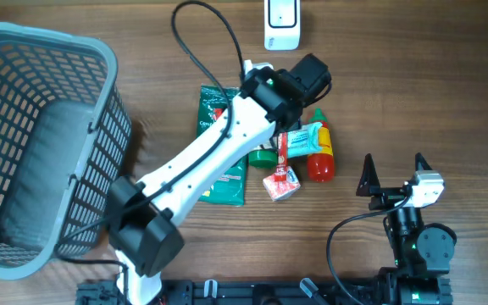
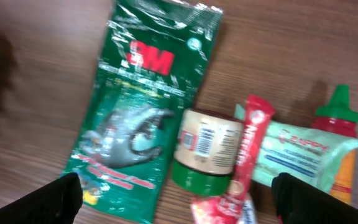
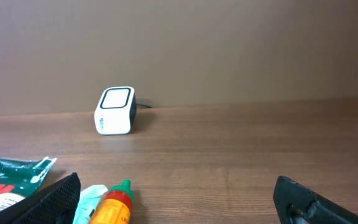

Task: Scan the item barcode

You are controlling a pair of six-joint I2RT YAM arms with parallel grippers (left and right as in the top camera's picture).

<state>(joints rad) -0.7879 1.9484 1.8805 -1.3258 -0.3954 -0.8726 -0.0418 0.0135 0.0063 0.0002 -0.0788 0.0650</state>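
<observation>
Jar (image 2: 209, 146) beneath wide-spread left gripper (image 2: 178, 186)

The desk (image 1: 447, 85) was brown with a fine wood grain. At the far left, the basket (image 1: 100, 110) was grey with an open lattice. The scanner (image 1: 282, 24) at the far edge was white with a dark face. The flat packet (image 2: 142, 118) was dark green with a red logo and a silvery glove picture. The jar (image 2: 207, 152) had a cream label, a black barcode and a green lid. To its right, the sachet (image 2: 250, 149) was red with white lettering. The soft pack (image 2: 303, 152) was pale green with a blue band. The bottle (image 2: 339, 118) was orange and red with a green cap. The left arm (image 1: 219, 152) was white with black joints.
</observation>
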